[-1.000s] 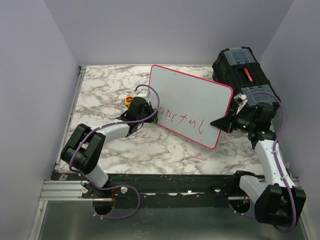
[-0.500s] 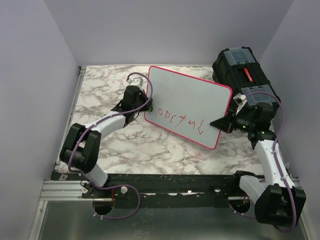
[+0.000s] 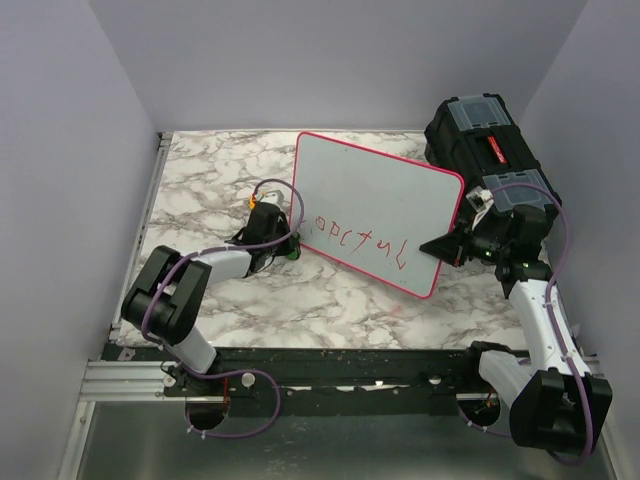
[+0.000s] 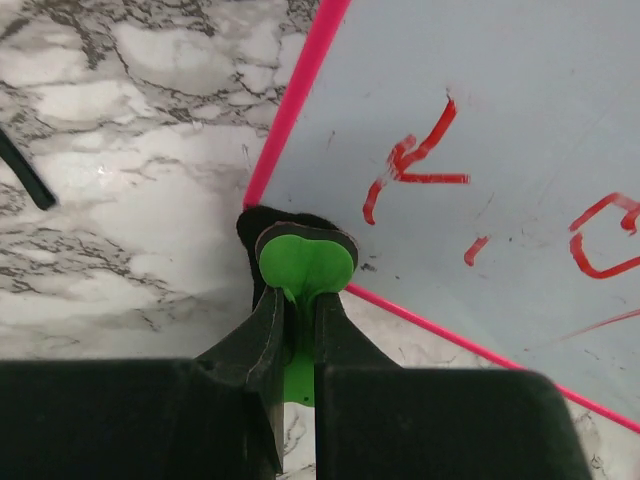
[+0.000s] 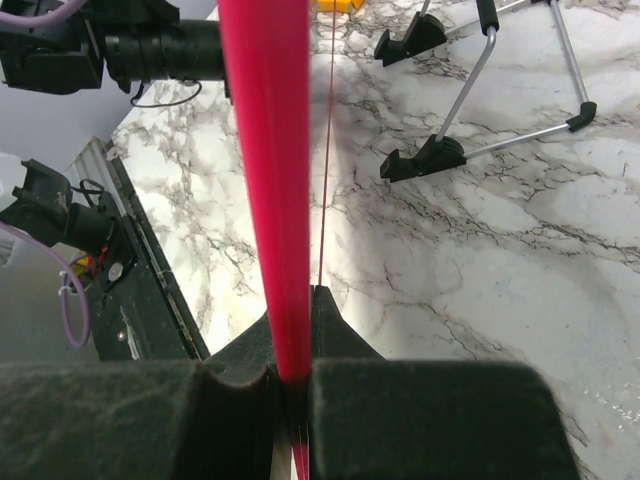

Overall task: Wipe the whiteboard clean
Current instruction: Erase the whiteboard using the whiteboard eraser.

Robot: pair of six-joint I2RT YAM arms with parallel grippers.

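Observation:
The whiteboard point(image 3: 385, 200), white with a pink rim, stands tilted on the marble table, with red lettering point(image 3: 362, 240) along its lower edge. My left gripper point(image 3: 290, 243) is shut on a green eraser point(image 4: 305, 262) with a black pad. The eraser touches the board's lower-left corner point(image 4: 300, 215), just beside the first red strokes point(image 4: 415, 165). My right gripper point(image 3: 447, 245) is shut on the board's pink rim point(image 5: 265, 150) at its right edge, and that rim runs up between the jaws.
A black toolbox point(image 3: 485, 140) sits at the back right behind my right arm. A small orange object point(image 3: 257, 199) lies left of the board. The board's wire stand with black feet point(image 5: 432, 157) rests on the table behind it.
My left gripper went up along the board's left edge, then came back down to the lower-left corner with the eraser. The board's left edge shifted slightly left. The right arm held still.

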